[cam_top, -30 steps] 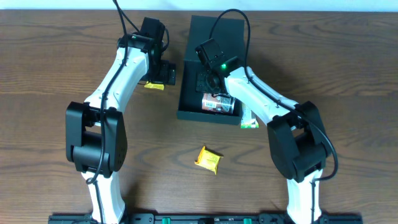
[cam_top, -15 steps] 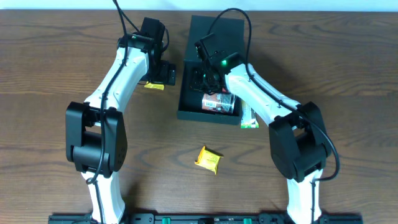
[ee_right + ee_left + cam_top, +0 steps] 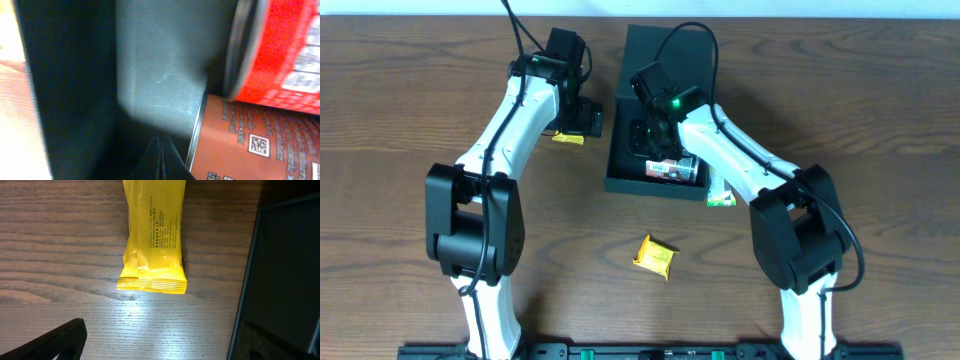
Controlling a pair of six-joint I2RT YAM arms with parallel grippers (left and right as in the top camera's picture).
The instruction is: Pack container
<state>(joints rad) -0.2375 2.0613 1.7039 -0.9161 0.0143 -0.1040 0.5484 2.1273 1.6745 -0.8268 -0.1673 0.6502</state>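
— Where is the box [image 3: 620, 130] being kept?
— Twelve o'clock; the right gripper [image 3: 655, 140] is being held inside, jaws seemingly together; the left gripper [image 3: 582, 120]'s, apart.
— Handling?
— Light, stiff cardboard is being presumed; its walls are being recommended for gripping.

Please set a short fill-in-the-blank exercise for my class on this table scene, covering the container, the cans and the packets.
1. The right gripper sits inside the ___, beside the cans.
2. In the right wrist view, the number of cans lying in the container is ___.
3. The packet below the left gripper is coloured ___.
4. The green packet lies not in the container but on the ___.

Missing words: container; two; yellow; table.
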